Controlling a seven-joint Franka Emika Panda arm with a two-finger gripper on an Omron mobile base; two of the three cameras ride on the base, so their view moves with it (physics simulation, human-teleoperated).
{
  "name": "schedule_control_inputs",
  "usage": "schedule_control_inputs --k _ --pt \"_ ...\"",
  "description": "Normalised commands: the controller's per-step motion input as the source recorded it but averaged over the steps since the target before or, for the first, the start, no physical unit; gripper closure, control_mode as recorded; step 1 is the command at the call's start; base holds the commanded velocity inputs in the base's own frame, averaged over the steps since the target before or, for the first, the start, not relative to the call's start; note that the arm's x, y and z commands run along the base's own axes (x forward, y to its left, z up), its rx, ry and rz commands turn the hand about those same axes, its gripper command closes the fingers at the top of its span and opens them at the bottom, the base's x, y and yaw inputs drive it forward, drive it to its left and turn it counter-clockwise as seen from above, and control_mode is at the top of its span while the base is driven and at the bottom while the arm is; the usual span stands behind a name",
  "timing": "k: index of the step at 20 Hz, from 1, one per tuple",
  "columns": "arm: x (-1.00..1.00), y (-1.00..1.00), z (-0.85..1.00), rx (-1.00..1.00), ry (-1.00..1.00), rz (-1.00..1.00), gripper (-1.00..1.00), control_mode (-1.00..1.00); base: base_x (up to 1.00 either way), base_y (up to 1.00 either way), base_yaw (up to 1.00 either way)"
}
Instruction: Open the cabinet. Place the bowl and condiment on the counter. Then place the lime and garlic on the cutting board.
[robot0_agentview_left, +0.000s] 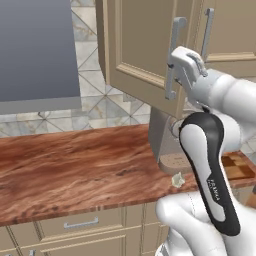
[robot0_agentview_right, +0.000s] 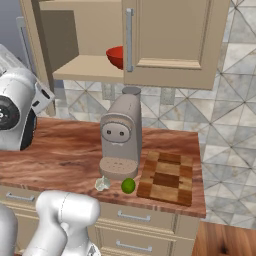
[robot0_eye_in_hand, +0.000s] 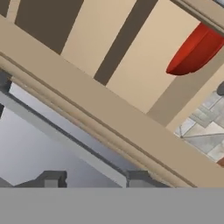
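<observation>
Cabinet: beige panelled wood. I see its left door swung out and the right one shut, each with a long silver bar handle.
Gripper: my white hand sits at the open door's handle. In the hand view the two dark fingertips stand apart with the door's edge across them. I cannot tell whether they grip anything.
Bowl: glossy red, round and shallow, on the cabinet's shelf, partly behind the shut door's edge.
Counter: reddish-brown, swirling grain.
Board: checkered light and dark squares, at the counter's right front corner.
Lime: smooth green ball at the front edge, just left of the board.
Garlic: lumpy pale bulb, near the lime's left.
Coffee machine: matte grey-brown, rounded, behind both.
</observation>
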Motion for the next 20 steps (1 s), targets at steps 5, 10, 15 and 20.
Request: schedule_control_inputs --k 5,10,15,20 --pt "-1.0 -0.39 0.56 0.13 -0.02 0.0 1.0 -1.0 0.0 0.0 0.0" --pt "-1.0 -0.58 0.29 0.11 0.0 -0.01 1.0 -1.0 0.0 0.0 0.0" --pt "-0.8 -0.8 0.0 0.12 0.21 0.0 1.0 -1.0 0.0 0.0 0.0" --pt "-0.14 -0.32 -0.12 0.01 0.14 0.02 1.0 -1.0 0.0 0.0 0.0"
